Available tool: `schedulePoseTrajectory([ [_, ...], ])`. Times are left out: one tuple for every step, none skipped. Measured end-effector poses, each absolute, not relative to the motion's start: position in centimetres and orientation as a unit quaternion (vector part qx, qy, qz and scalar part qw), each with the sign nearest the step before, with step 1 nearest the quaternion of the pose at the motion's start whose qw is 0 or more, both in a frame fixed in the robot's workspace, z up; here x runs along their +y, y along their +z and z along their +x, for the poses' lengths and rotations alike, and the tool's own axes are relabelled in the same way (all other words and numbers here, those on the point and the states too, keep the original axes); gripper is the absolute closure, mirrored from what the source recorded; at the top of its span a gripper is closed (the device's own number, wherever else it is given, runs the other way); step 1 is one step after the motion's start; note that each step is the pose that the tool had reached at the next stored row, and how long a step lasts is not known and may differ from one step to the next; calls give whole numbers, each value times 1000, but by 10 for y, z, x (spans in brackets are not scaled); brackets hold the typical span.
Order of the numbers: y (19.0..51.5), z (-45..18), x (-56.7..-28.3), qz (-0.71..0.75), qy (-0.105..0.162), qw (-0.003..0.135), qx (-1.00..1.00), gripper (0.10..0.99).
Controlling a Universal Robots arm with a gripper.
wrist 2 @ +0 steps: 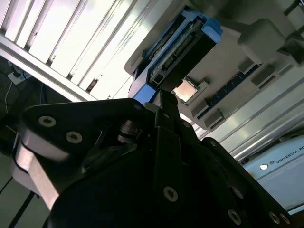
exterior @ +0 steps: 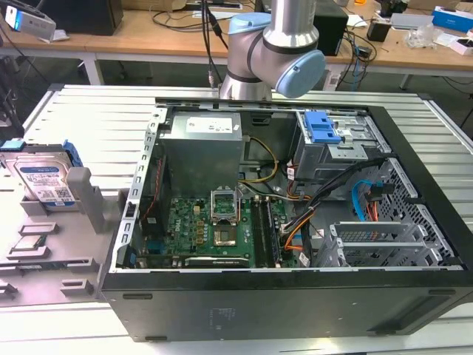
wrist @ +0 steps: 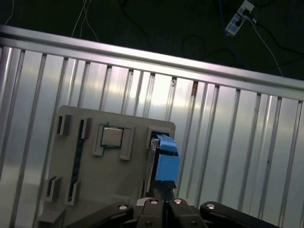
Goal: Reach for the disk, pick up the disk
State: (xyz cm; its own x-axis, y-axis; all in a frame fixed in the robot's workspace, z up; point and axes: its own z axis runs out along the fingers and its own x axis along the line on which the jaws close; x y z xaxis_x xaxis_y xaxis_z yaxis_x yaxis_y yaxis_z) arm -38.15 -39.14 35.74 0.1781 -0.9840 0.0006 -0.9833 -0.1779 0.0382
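Where the disk sits: I see the disk (exterior: 46, 181) propped on edge in a slot of the grey tray (exterior: 44, 277), at the exterior view's left, tilted, label up
Claw: the gripper (wrist: 164, 203) looks drawn together on nothing, apart from the disk, whose blue caddy edge faces it in the first wrist view
Arm: the arm (exterior: 273, 52) rises behind the case (exterior: 281, 303)
Neighbours: a chip (wrist: 112, 137) lies in a tray pocket just beside the disk
In the way: a grey post (exterior: 83, 194) stands close against the disk on its case side; the open case sits near the tray, to the exterior view's right
Table: the ribbed metal table (exterior: 89, 118) carries tray and case
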Motion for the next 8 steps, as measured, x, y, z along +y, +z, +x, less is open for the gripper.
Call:
schedulePoseTrajectory([
  [357,-382,-391,765,-12,15,-644,980],
  [357,-382,-391,757,-12,15,-654,980],
  [357,-382,-391,752,-12,15,-659,980],
  [357,-382,-391,747,-12,15,-665,980],
  [357,-382,-391,741,-12,15,-671,980],
  [357,-382,-391,737,-12,15,-676,980],
  [357,-382,-391,731,-13,15,-682,980],
  [357,-382,-391,726,-13,14,-688,980],
])
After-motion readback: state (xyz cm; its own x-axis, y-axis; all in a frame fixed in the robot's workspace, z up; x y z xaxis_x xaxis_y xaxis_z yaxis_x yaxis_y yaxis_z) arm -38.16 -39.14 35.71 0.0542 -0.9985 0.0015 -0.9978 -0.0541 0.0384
